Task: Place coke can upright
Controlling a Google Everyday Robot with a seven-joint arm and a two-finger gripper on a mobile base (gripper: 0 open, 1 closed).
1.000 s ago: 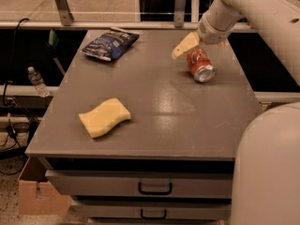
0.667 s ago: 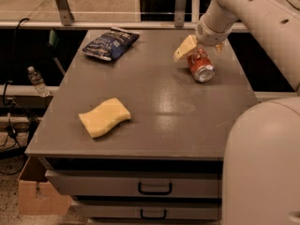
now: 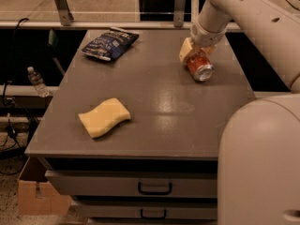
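The coke can (image 3: 200,68) is red-orange with a silver end. It lies on its side at the far right of the grey table (image 3: 159,107), with the silver end facing the camera. My gripper (image 3: 195,54) comes down from the upper right on the pale arm and sits right at the can's far end, over its upper part. The far end of the can is hidden behind the gripper.
A dark blue chip bag (image 3: 109,44) lies at the far left of the table. A yellow sponge (image 3: 103,117) lies at the front left. The table has drawers with handles (image 3: 154,188) below. My pale base (image 3: 260,163) fills the lower right. A bottle (image 3: 36,80) stands left of the table.
My gripper has moved down and slightly left, closer onto the can's far end. The can has stayed in about the same place.
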